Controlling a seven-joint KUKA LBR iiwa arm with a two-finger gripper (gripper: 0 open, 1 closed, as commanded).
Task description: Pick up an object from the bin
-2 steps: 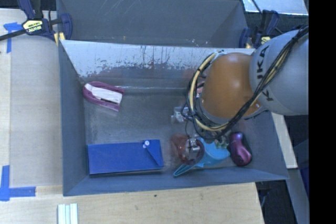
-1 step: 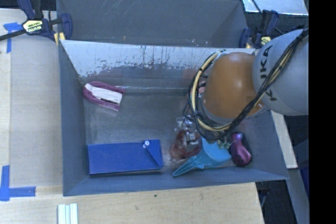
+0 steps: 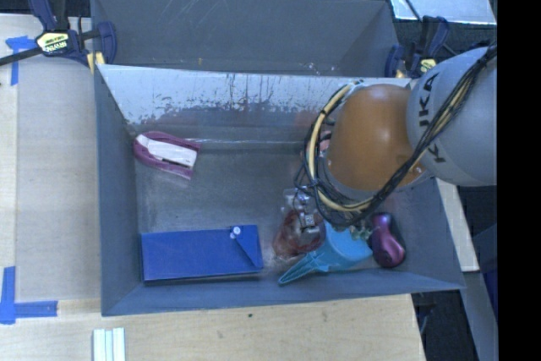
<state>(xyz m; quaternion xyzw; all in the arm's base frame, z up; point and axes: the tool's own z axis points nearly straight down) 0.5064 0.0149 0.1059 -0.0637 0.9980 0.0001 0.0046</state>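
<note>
My gripper (image 3: 303, 212) hangs low near the bin's front right, under the orange cover. Directly beneath it lies a small dark red, translucent thing (image 3: 292, 242), and the gripper's metal tip reaches down to its top. To the right of that lies a light blue plastic piece (image 3: 331, 257) with a pointed end aimed left. A purple rounded thing (image 3: 388, 243) rests against the blue piece's right side, near the bin's right wall.
A flat blue box (image 3: 199, 254) with a small white dot lies along the front wall at left. A pink and white stapler-like thing (image 3: 166, 153) sits at the back left. The arm and cables cover the bin's right part.
</note>
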